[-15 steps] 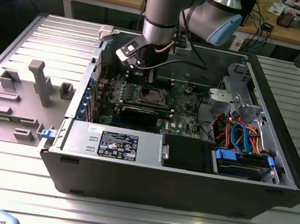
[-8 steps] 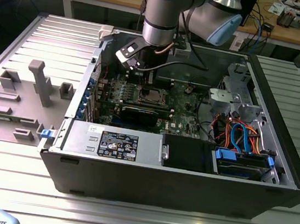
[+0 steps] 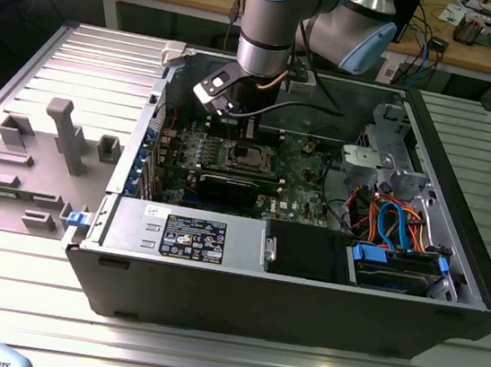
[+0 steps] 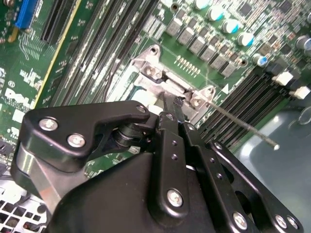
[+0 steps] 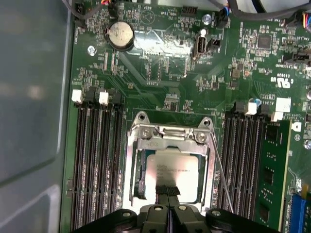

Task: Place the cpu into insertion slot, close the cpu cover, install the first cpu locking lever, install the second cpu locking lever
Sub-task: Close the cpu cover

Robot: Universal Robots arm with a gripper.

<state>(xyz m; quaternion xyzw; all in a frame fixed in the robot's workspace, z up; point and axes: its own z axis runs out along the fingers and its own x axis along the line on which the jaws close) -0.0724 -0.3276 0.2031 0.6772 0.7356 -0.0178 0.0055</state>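
Just beneath the pressed-together jaws, the seated cpu (image 5: 176, 171)

Bright, even light; mild metallic glare.

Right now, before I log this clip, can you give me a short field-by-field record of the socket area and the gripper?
gripper: fingers together, tips at one edge of the chip
cpu: lying in the insertion slot, metal top up
cpu cover: down, framing the chip
locking lever: thin rod beside the socket, free end loose, not hooked down
computer case: open, motherboard exposed
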